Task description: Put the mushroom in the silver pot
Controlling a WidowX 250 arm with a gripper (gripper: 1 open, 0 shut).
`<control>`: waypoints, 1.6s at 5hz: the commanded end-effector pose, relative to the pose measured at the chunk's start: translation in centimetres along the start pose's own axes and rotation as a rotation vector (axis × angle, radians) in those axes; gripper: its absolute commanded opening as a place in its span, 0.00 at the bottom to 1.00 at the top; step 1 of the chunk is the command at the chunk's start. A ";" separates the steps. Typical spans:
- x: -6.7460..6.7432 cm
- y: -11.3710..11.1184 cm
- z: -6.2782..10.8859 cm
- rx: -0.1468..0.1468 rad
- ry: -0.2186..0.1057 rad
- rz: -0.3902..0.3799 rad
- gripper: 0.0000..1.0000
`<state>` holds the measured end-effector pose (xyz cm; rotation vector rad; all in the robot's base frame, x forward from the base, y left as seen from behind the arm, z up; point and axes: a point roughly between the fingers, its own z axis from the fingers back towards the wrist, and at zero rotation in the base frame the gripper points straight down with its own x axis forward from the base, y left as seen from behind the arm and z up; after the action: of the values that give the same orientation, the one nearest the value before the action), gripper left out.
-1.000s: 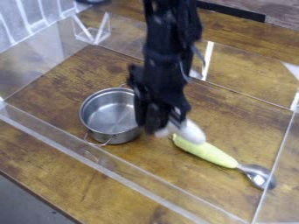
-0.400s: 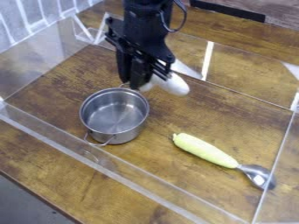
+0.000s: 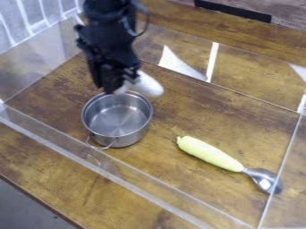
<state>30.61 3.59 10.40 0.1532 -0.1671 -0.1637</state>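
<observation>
The silver pot [image 3: 117, 119] stands upright and empty on the wooden table, left of centre. My gripper [image 3: 114, 86] hangs just above the pot's far rim, pointing steeply down. It is shut on the mushroom [image 3: 147, 84], whose thick white stem sticks out to the right of the fingers. The reddish-brown cap is mostly hidden between the dark fingers. The mushroom is lifted off the table and does not touch the pot.
A long yellow-green piece with a metal end [image 3: 213, 154] lies on the table right of the pot. Clear plastic walls [image 3: 72, 148] fence the wooden work area on all sides, with an upright clear panel [image 3: 213, 61] at the back.
My gripper has carried the mushroom up and to the left, from the table right of the pot to above the pot's far rim. The wrist has rolled a little.
</observation>
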 end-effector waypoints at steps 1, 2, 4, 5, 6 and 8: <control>0.2 1.9 -0.5 0.003 -0.073 -0.002 0.00; 0.1 2.3 -2.7 -0.021 -0.085 -0.019 0.00; -0.5 1.7 -3.8 -0.057 -0.103 -0.030 0.00; -0.7 1.3 -3.9 -0.071 -0.110 -0.028 1.00; 0.1 2.6 -3.1 -0.076 -0.118 -0.040 0.00; 1.3 3.0 -2.0 -0.128 -0.140 -0.120 0.00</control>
<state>31.92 6.22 7.62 0.0025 -0.2399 -0.3027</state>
